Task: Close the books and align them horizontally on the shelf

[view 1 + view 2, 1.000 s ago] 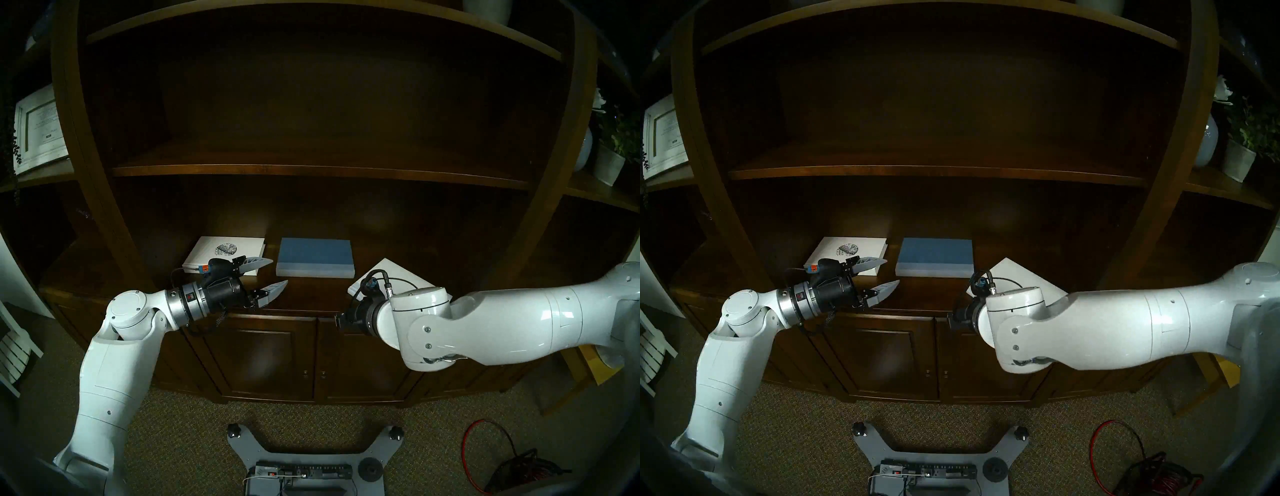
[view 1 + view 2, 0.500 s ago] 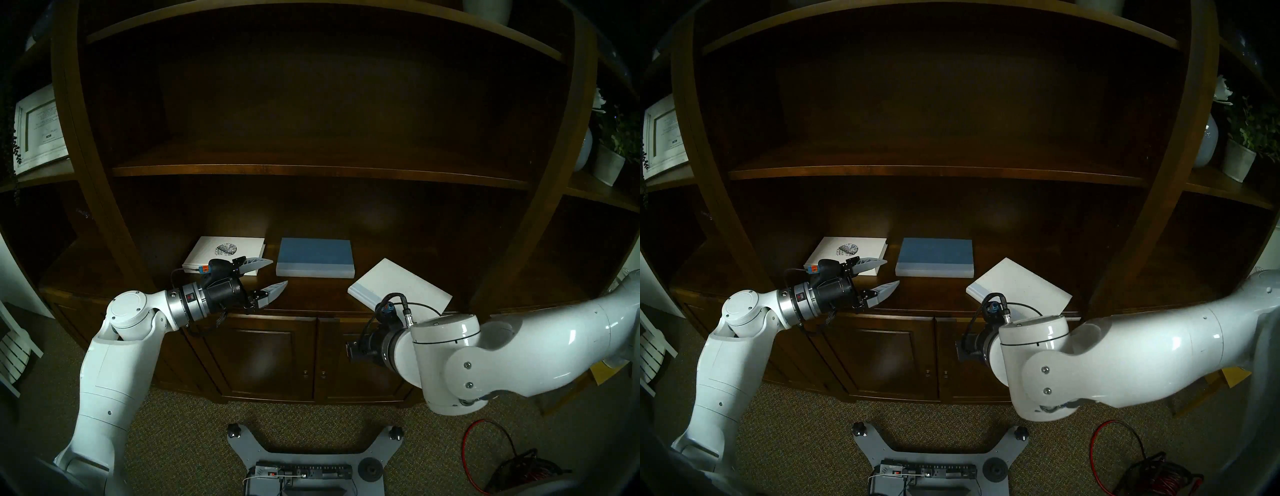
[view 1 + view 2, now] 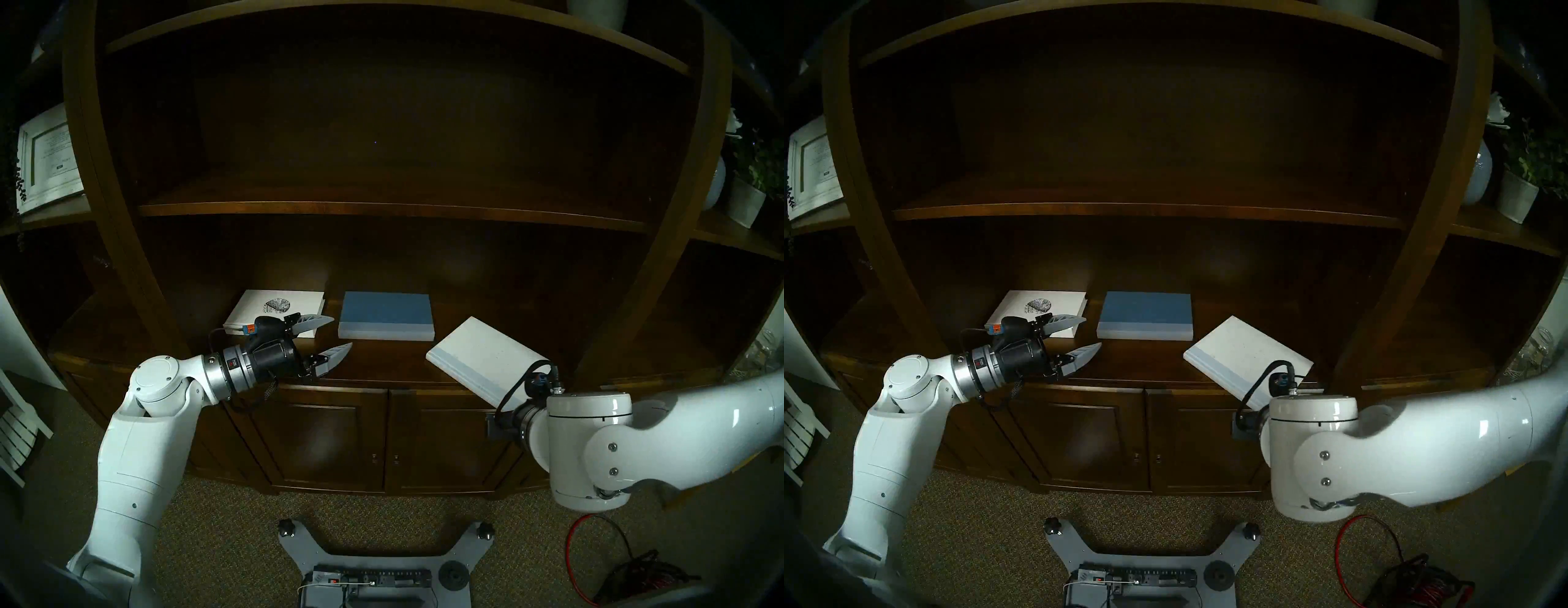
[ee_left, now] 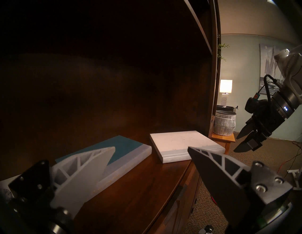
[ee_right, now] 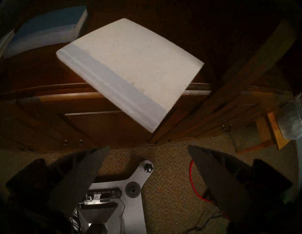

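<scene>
**On the shelf, three closed books, one askew**

Along the dark wooden shelf (image 3: 382,365) lie three closed books. At the left sits the white book with the speckled oval emblem (image 3: 275,308), lying flat and square to the shelf's front. Just beside it, in the middle, lies the blue book (image 3: 384,314), also square, its pale spine toward the front. Apart from these, at the right, the plain white book (image 3: 488,361) lies turned at an angle, its pale-blue spine facing front-left and one corner jutting past the curved front edge.

The left claw (image 3: 337,335) hovers over the shelf just in front of the emblem book and left of the blue one; its fingers are spread wide and grasp nothing. The right claw (image 5: 147,171) hangs off the shelf, out in front of the cabinet doors (image 3: 335,437) and near the white book's overhanging corner, pointing down toward the carpet (image 5: 171,204). Its fingers too are parted and empty.
</scene>
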You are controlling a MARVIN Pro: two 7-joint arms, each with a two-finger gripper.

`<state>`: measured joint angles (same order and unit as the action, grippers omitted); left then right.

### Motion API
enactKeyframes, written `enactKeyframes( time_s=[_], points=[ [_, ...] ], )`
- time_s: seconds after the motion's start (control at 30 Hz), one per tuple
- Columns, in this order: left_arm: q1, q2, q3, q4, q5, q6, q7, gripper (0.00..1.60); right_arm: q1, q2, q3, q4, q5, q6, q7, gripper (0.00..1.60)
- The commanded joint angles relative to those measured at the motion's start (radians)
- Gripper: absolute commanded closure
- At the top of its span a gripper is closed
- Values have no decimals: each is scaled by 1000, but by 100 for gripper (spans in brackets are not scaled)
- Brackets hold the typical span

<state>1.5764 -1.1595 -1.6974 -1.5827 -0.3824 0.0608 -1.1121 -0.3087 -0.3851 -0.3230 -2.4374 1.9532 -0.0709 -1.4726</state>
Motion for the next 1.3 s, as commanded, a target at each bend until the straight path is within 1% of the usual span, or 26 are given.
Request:
enactKeyframes(
  time_s=[0.0,0.17,0.23,0.3,0.33,0.4,0.43,0.57,0.63,0.73,0.83,1.1,1.2,1.27],
  points=[
    [-33,-1,-10,-26,-13,4,1,0,23,71,18,-6,-4,-34,-11,0],
    [-33,-2,-11,-27,-12,6,0,0,22,73,20,-6,11,-37,-11,0],
    [-33,-3,-12,-27,-12,6,-1,0,17,58,17,-6,13,-36,-9,0],
    [-33,-3,-12,-26,-11,5,-2,0,13,30,17,-6,20,-34,3,0],
    [-33,-3,-12,-26,-11,5,-2,0,13,30,17,-6,20,-34,3,0],
    [-33,-4,-13,-26,-10,4,-2,0,11,11,17,-6,24,-35,10,0],
    [-33,-4,-13,-25,-10,4,-2,0,10,-13,18,-6,26,-33,18,0],
    [-33,-5,-14,-25,-9,4,-3,0,12,-36,20,-6,37,-36,25,0],
    [-33,-5,-14,-25,-9,5,-4,0,14,-36,20,-6,40,-37,19,0],
    [-34,-6,-15,-27,-10,7,-4,0,20,-22,16,-6,45,-43,-11,0],
    [-34,-7,-15,-27,-9,9,-4,0,23,-3,15,-6,44,-42,-1,0],
    [-35,-8,-17,-29,-8,15,-5,0,25,41,14,-6,34,-18,83,0],
    [-35,-9,-18,-29,-7,16,-5,0,29,46,21,-6,47,2,137,0],
    [-35,-9,-18,-29,-7,17,-6,0,30,42,22,-3,51,7,150,0]
  ],
)
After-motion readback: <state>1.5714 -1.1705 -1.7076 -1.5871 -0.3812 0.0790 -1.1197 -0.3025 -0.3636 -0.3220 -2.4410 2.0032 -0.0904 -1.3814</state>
